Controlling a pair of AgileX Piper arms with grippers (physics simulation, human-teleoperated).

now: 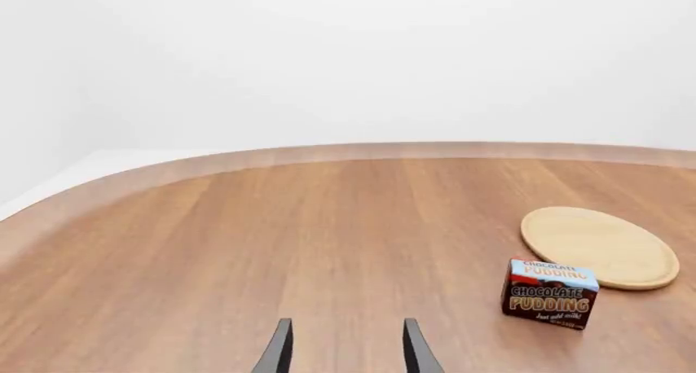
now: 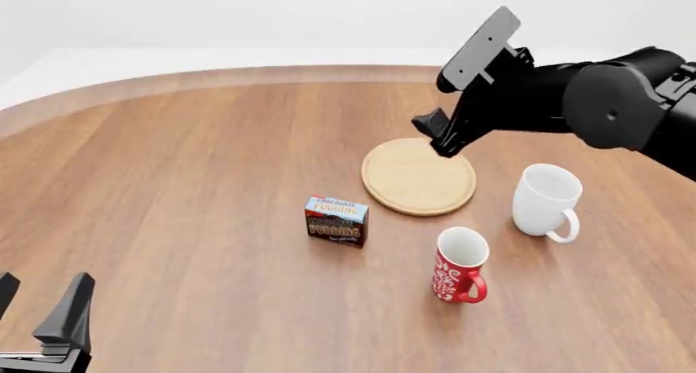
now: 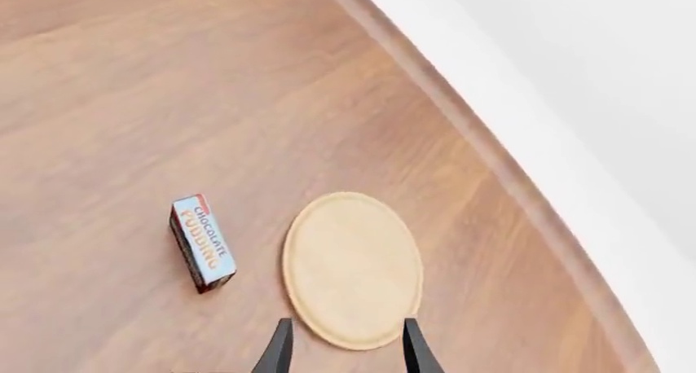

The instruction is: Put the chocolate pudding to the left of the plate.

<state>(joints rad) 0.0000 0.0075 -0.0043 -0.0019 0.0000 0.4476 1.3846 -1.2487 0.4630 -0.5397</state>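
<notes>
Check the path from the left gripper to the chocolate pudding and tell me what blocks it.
Nothing visible blocks it. The open left gripper sits at the near left of the table, with bare wood between it and the chocolate pudding. The plate and both mugs lie beyond or right of the box.

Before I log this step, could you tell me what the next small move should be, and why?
Probably just lift the right gripper up and away from the plate. The chocolate pudding already stands on the table to the plate's left, slightly nearer the arms, apart from it. Both grippers are open and empty; the left gripper sits far off.
</notes>
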